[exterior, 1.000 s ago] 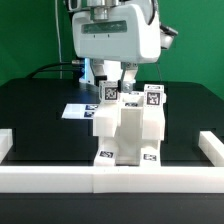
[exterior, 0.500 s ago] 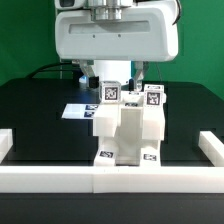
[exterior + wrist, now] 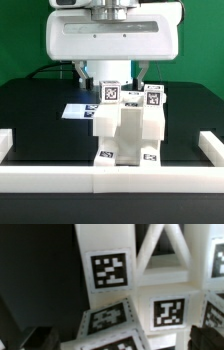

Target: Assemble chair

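1. Where the black table (image 3: 40, 120) meets the white border wall (image 3: 60, 177), the chair (image 3: 128, 128) stands upright, its base touching the wall's inner face, near the middle of the exterior view.
2. Chair material: matte white plastic, formed as chunky rectangular blocks with square edges. Black-and-white square tags sit on its top faces and on its lower front.
3. In the wrist view, the chair parts (image 3: 150, 291) fill the middle and right of the frame: flat white panels, an angled open strut section, and several printed tags at differing tilts.
4. Directly above the chair's rear, the gripper (image 3: 112, 78) hangs with its fingers spread wide; the chair's left top block sits between them.
5. Behind the chair, the marker board (image 3: 78, 110) lies flat on the table.
6. Table surface: smooth, dark, non-reflective. White wall segments also run along both sides.
7. Backdrop: plain green.
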Controlling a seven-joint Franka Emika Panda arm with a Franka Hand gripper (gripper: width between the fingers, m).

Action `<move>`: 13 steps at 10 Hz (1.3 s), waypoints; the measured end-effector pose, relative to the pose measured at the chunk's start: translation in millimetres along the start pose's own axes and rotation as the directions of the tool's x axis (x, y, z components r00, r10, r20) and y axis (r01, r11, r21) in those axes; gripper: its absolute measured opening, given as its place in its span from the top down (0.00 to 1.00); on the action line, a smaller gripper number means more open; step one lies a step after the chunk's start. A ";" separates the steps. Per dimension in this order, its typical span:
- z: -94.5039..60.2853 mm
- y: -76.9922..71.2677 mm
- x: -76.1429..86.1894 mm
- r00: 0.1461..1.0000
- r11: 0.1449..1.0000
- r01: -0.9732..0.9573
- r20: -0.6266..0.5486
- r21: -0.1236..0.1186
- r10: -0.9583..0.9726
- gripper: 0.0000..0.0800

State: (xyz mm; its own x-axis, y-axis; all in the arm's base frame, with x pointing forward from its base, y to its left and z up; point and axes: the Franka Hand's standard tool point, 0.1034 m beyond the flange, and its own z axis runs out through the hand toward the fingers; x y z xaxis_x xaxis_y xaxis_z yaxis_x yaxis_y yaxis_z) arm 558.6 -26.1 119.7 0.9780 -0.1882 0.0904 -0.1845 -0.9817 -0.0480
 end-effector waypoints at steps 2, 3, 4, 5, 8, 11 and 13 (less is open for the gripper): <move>0.1 2.7 0.1 0.991 0.991 0.133 0.000 -0.001 -0.133 0.19; 0.0 3.6 0.2 0.981 0.981 0.193 0.001 -0.002 -0.193 0.19; 0.1 3.7 0.2 0.979 0.979 0.203 0.001 -0.002 -0.203 0.19; 0.1 3.8 0.2 0.979 0.979 0.202 0.001 -0.002 -0.202 0.34; 0.1 3.9 0.2 0.979 0.979 0.202 0.001 -0.002 -0.202 0.64; 0.2 3.6 0.2 0.993 0.993 0.119 0.001 -0.002 -0.119 0.64; 0.3 2.7 0.1 0.992 0.992 -0.127 0.001 0.001 0.127 0.64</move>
State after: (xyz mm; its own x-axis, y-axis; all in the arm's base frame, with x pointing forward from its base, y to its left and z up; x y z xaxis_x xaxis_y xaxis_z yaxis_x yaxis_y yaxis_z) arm 558.3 -28.8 119.2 0.9466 -0.3114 0.0831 -0.3071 -0.9498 -0.0602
